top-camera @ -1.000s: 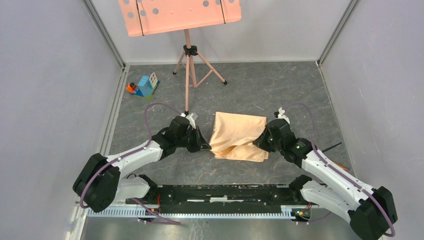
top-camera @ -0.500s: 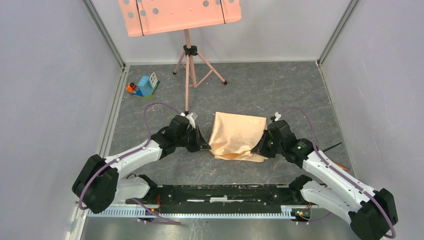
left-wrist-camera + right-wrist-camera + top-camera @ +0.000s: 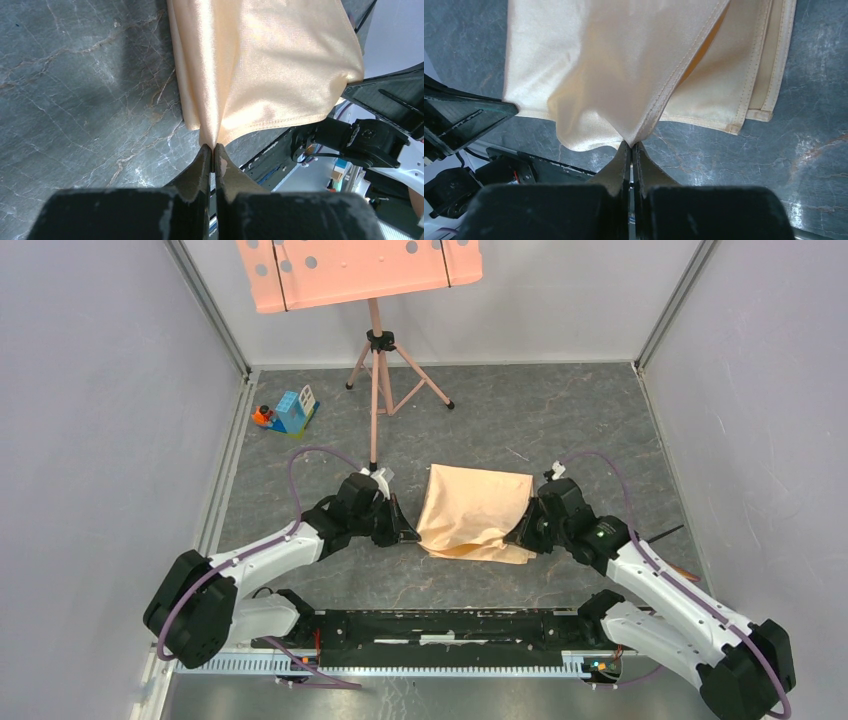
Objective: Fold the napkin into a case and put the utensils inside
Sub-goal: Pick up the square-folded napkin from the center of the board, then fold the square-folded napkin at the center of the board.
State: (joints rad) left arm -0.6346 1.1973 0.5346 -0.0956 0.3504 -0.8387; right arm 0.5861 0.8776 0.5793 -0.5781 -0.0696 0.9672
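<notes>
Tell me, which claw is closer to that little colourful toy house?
Left. The left gripper pinches the napkin at its left edge, with the toy house farther back on that side. The right gripper pinches the opposite edge, across the cloth.

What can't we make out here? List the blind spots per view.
- Top external: the utensils sit mostly behind the right arm. Only a thin black tip and an orange bit show, so count and type are unclear.
- Top external: the music stand tray is cut off by the top edge.
- Top external: the toy blocks are too small for detail.
- Wrist views: the napkin has its lower layers covered by its raised top layer.
</notes>
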